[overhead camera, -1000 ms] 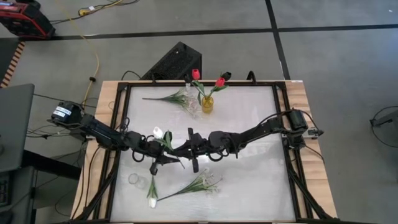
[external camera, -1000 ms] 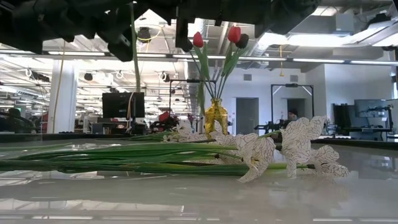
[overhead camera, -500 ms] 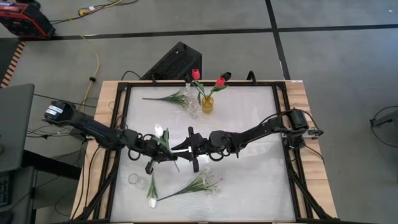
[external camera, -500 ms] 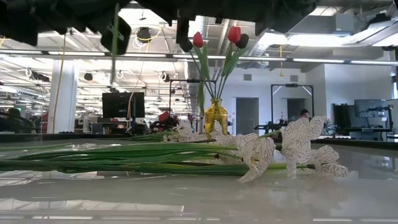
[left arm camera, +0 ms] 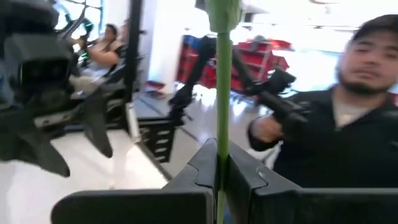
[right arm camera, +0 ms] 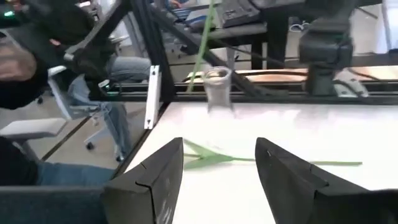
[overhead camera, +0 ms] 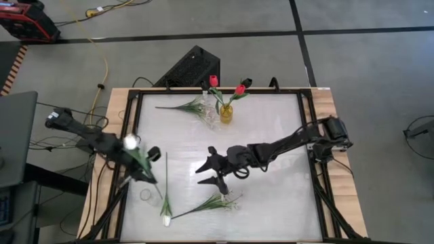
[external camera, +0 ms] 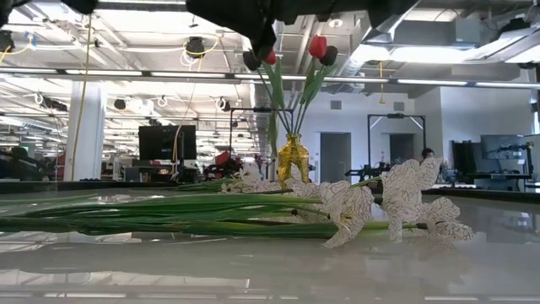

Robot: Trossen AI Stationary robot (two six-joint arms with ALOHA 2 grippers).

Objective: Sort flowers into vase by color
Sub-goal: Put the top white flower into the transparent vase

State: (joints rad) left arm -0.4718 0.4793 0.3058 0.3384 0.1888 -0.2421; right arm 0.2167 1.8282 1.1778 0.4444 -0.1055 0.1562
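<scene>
Pinching a thin green stem (left arm camera: 219, 106) between its two dark fingers, the left claw (left arm camera: 219, 171) is hanging over the left side of the table (overhead camera: 271, 135), lifted above the surface, with a white tulip bud (overhead camera: 129, 141) at the stem's upper end. The stem is looking light and slightly springy (plastic, I would guess), so a hold low on the stalk seems right, and the soft bud is best left alone.

Out toward the middle of the table the right claw (overhead camera: 211, 171) is standing spread and empty, tips pointing left. Near it a spray of tiny white blossoms (overhead camera: 220, 200) is lying flat, and another white tulip (overhead camera: 166, 203) is lying beside a small clear vase (overhead camera: 146, 196) at the front left. At the far edge a yellow vase (overhead camera: 226, 113) is already holding two red tulips (overhead camera: 239, 89), with a second spray (overhead camera: 186, 106) lying by it.

Only the left wrist view is showing the fingers pressed tight on the stalk; the overhead view is giving the layout and the tulip held in the left claw. From the right wrist view, the clear vase (right arm camera: 217, 87) is standing upright with the held stem (right arm camera: 202, 43) hanging near it, while the low view is mostly showing the flowers lying on the table and the yellow vase.
</scene>
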